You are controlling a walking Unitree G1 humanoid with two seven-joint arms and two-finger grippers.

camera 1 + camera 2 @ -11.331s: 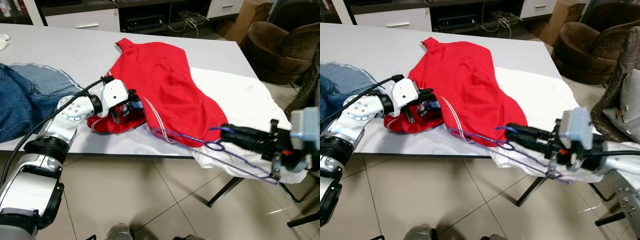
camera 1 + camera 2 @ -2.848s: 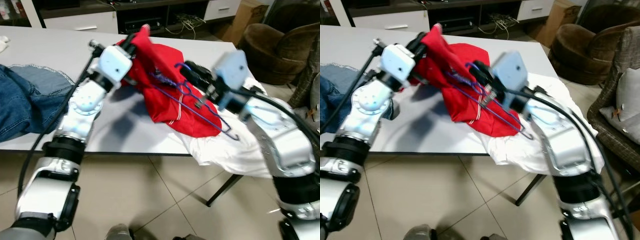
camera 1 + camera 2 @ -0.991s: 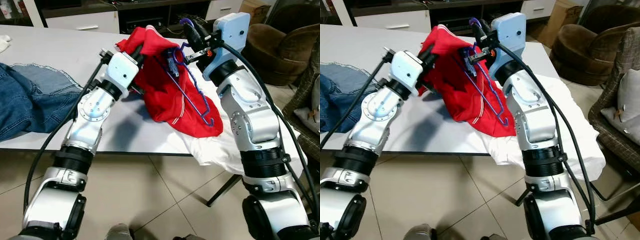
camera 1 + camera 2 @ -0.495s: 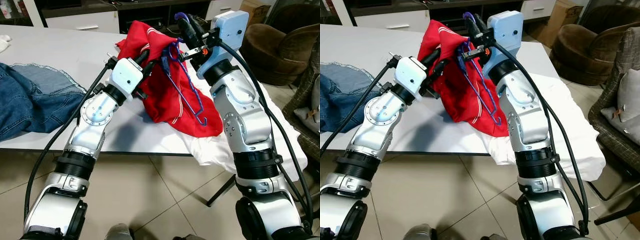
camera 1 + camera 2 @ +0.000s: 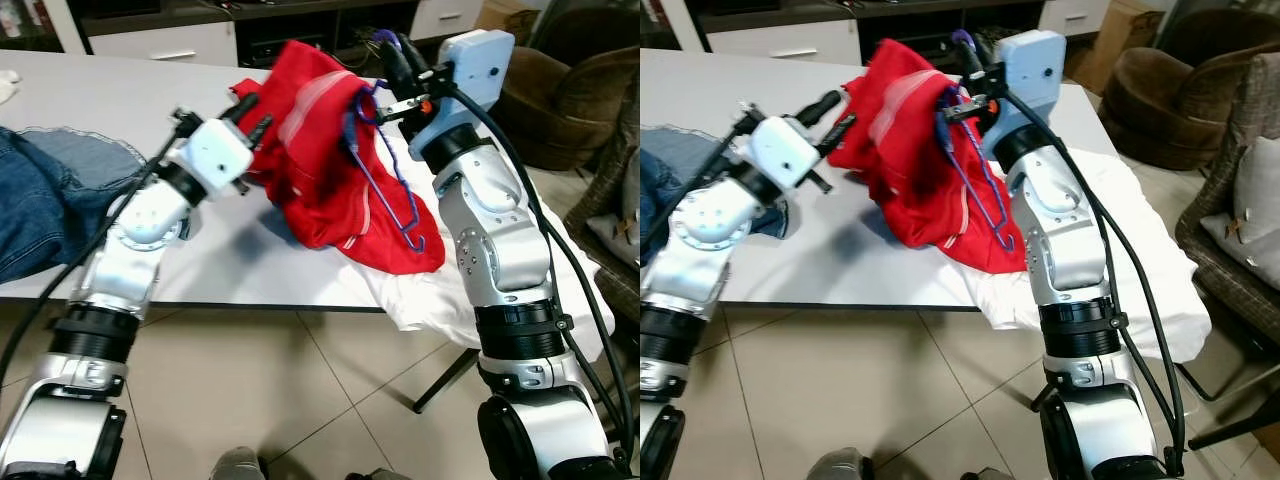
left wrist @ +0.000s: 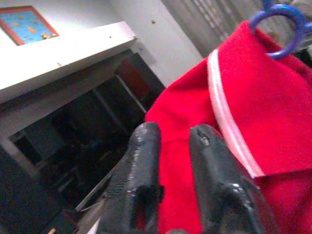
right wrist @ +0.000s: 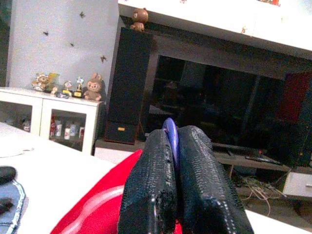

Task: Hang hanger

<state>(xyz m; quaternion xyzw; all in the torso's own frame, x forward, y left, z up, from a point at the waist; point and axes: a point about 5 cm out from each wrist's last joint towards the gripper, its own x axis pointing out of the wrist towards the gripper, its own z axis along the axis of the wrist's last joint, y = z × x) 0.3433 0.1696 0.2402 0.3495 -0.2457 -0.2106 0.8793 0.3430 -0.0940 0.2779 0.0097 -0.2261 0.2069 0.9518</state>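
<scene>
Dressing step: right gripper (image 5: 392, 52) pinches the hanger (image 5: 385, 180) hook; left gripper (image 5: 250, 110), narrowly parted, at the shirt's (image 5: 320, 170) 9 o'clock. Next, probably regrip the collar.

No words, labels, brands or numbers can be read — not on any surface here.

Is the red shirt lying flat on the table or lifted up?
Lifted up. The red shirt is bunched and raised off the table, draped on the purple hanger held by the right gripper.
</scene>
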